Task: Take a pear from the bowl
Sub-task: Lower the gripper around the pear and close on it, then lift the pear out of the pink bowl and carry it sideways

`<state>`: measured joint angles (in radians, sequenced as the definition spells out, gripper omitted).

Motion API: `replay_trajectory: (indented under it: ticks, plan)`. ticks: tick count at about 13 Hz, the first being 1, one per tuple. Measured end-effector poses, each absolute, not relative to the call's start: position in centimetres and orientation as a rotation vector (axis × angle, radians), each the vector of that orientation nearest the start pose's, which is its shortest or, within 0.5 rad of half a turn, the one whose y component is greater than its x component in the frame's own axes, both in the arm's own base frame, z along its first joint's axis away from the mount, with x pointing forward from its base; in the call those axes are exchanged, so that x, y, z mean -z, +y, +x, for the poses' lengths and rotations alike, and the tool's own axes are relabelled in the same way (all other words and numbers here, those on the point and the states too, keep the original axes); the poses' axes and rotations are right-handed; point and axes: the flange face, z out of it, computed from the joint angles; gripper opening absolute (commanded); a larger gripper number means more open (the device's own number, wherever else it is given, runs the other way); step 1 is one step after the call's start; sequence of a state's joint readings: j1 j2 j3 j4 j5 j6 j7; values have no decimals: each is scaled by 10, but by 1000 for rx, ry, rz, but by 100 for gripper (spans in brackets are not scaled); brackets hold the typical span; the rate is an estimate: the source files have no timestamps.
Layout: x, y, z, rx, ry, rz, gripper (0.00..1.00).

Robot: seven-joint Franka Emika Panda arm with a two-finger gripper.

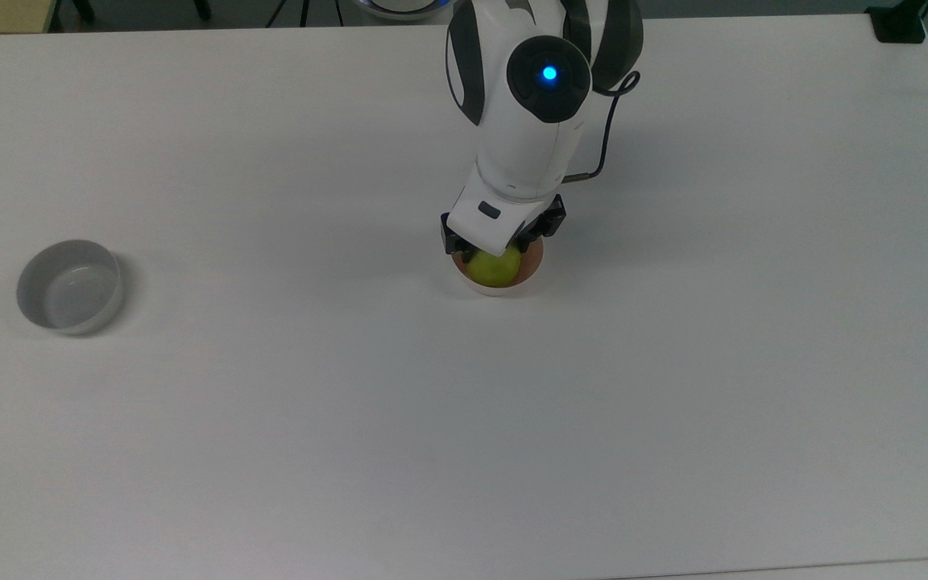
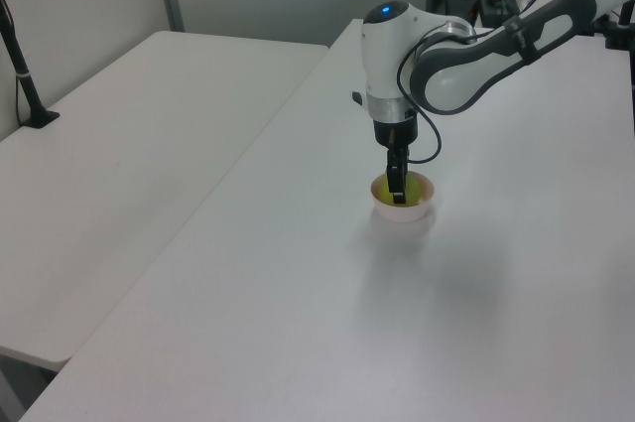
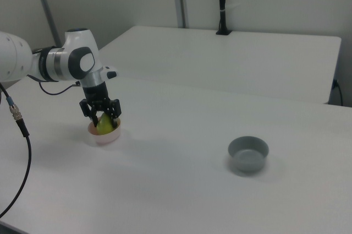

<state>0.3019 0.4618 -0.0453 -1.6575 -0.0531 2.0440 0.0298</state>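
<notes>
1. The pear (image 1: 492, 268) sits inside the pale pink bowl (image 1: 534, 272), just right of centre in the top view and at the left of the right view, where the bowl (image 3: 104, 136) rests on the white desk (image 1: 464, 419).

2. The gripper (image 3: 101, 118) points straight down into the bowl from above. That fits the job, since the bowl's wall blocks any approach from the side.

3. The fingers (image 3: 114, 114) straddle the pear (image 3: 103, 124), one on each side, with a gap about as wide as the fruit. In the right view they look to be against its flanks, or very nearly so, but I cannot tell for certain whether they are pressing on it.

4. In the left view the gripper (image 2: 398, 190) is edge-on, so one dark finger hides the other in front of the pear (image 2: 385, 189), and the gap cannot be read there.

5. The pear is low in the bowl (image 2: 404, 206), not lifted; I judge the step in hand to be closing the grasp.

6. The fruit is round and smooth, so a grip across its widest part should hold best. The bowl is light and may ride up with it.

7. A grey-white bowl (image 1: 70, 286) stands well apart at the left edge of the top view.
</notes>
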Motion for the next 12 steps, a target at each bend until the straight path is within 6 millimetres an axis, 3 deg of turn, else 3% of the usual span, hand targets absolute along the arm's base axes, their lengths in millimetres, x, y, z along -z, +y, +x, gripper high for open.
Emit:
replay_trajectory:
  ticks: [2,4,7,10,12]
  plan:
    - [-339,169,644,-96,-411,-3190,58]
    - [-354,167,644,-71,-404,-3190,58]
    - [-399,154,635,-76,-378,-3192,58]
    - [-443,126,627,-68,-355,-3188,58]
    - [-459,110,625,-52,-348,-3185,58]
